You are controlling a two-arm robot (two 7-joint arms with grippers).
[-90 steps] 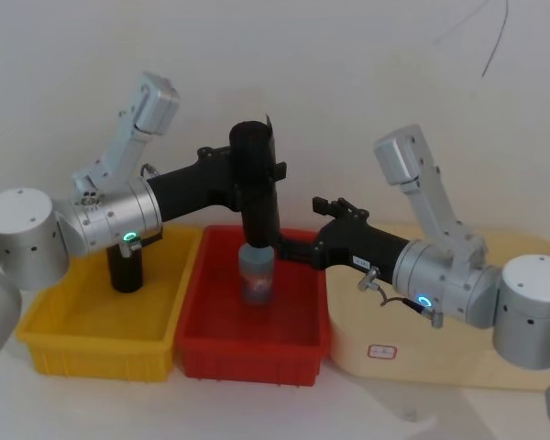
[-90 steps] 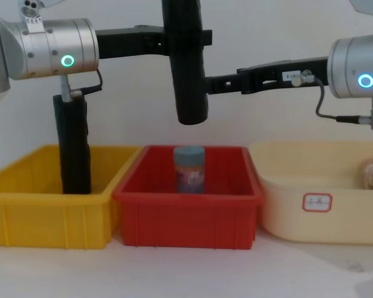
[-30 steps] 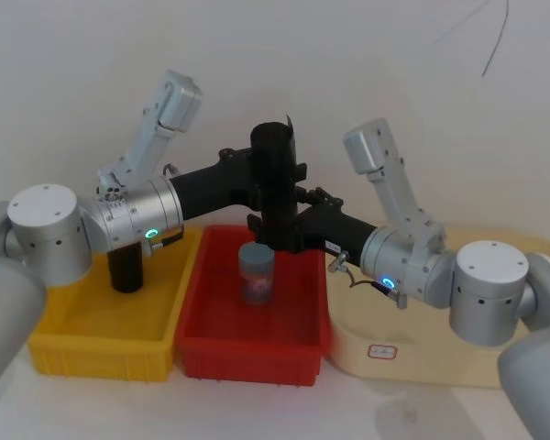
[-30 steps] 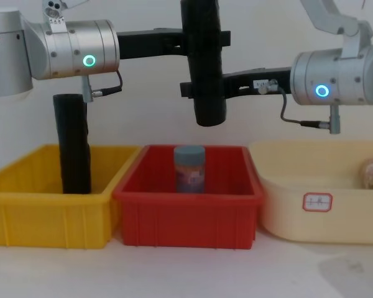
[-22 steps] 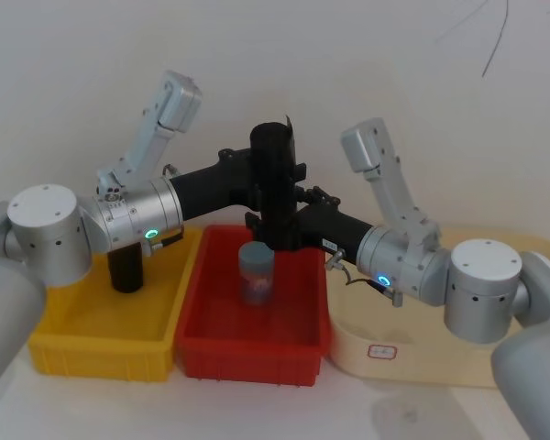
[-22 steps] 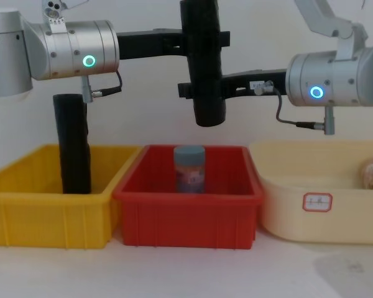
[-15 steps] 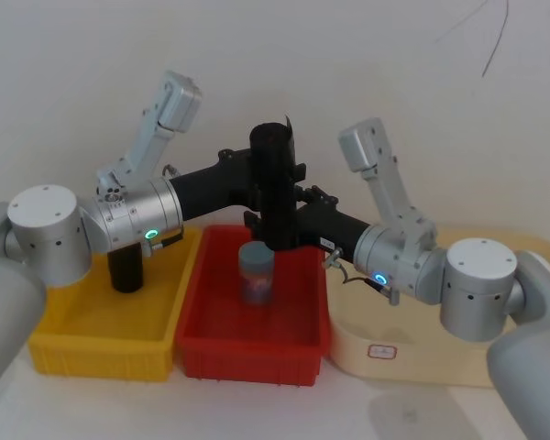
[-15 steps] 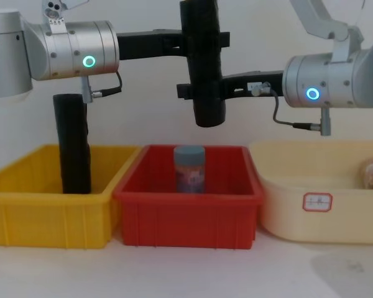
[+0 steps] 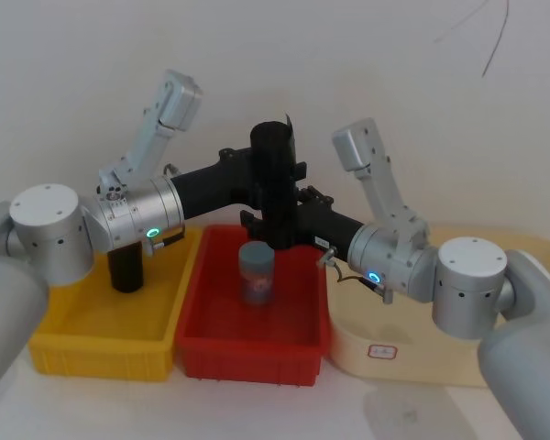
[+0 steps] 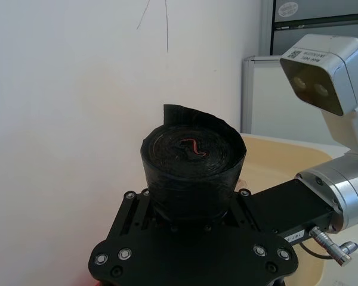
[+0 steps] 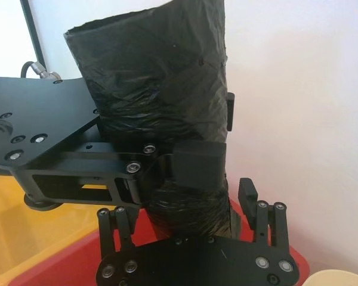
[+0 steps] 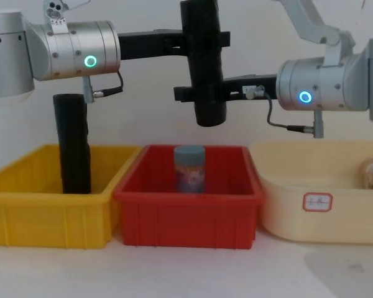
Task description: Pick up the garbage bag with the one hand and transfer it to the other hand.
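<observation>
The garbage bag (image 9: 277,183) (image 12: 202,62), a thick black roll with a loose notched edge on top (image 10: 191,149), hangs upright above the red bin. My left gripper (image 9: 273,172) (image 12: 202,42), green ring on its wrist, is shut on the roll's upper part. My right gripper (image 9: 275,225) (image 12: 202,93), blue-ringed, reaches in from the right at the roll's lower part. In the right wrist view its fingers (image 11: 114,223) stand on either side of the roll (image 11: 167,107) with small gaps, so it is open.
Below sit a yellow bin (image 12: 43,223) holding a second black roll (image 12: 73,146), a red bin (image 12: 186,217) with a blue-grey canister (image 12: 189,169), and a cream tub (image 12: 323,230) at the right. A white wall stands close behind.
My right arm has pushed further left, bringing its fingers around the roll's lower part. The left gripper and the roll have stayed in place over the last second.
</observation>
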